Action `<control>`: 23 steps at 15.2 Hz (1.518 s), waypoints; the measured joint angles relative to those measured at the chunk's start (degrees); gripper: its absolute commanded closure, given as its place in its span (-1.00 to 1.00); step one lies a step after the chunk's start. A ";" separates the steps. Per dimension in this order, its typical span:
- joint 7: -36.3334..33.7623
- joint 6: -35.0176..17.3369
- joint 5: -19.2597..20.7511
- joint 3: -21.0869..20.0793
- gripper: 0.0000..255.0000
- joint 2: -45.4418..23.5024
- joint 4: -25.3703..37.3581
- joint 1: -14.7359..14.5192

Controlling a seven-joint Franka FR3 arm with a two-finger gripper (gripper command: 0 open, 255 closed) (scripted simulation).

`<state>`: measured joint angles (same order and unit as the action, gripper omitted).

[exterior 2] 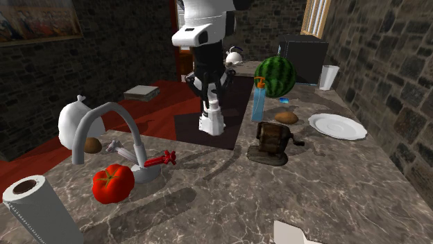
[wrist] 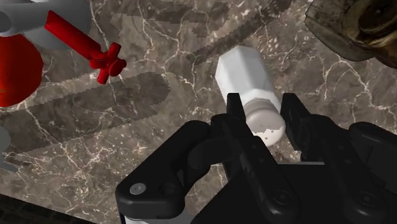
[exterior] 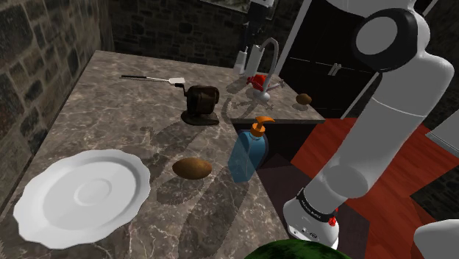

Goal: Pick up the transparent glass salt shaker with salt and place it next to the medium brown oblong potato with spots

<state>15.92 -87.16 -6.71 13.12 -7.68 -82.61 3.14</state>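
A white salt shaker (wrist: 242,73) sits between the two black fingers of my gripper (wrist: 264,105), which is shut on its cap end. In the second exterior view the gripper (exterior 2: 210,105) points down with the shaker (exterior 2: 211,125) hanging under it, above the marble counter (exterior 2: 229,201) near the sink. A brown oblong potato (exterior: 192,168) lies on the counter between the white plate (exterior: 81,193) and the blue soap bottle (exterior: 248,151). In the second exterior view the potato (exterior 2: 285,117) is farther off, beyond the brown grinder (exterior 2: 272,141).
A grey faucet (exterior 2: 111,119) with red handles (wrist: 95,51), a tomato (exterior 2: 112,184) and a paper towel roll (exterior 2: 38,208) stand near the sink. A watermelon (exterior 2: 275,75) sits by the stand. A smaller potato (exterior: 304,98) lies past the sink. A spatula (exterior: 151,78) rests at the back.
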 measured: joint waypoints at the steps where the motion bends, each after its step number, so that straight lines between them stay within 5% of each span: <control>1: -1.23 -0.61 0.50 -0.51 1.00 2.21 -2.66 -0.85; 12: -13.98 -4.90 2.54 -7.45 1.00 21.60 -24.97 -6.81; 23: -27.38 -5.27 -0.68 -16.77 1.00 34.30 -36.71 -11.62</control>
<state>-11.46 -92.43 -7.40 -3.64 26.62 -119.32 -8.48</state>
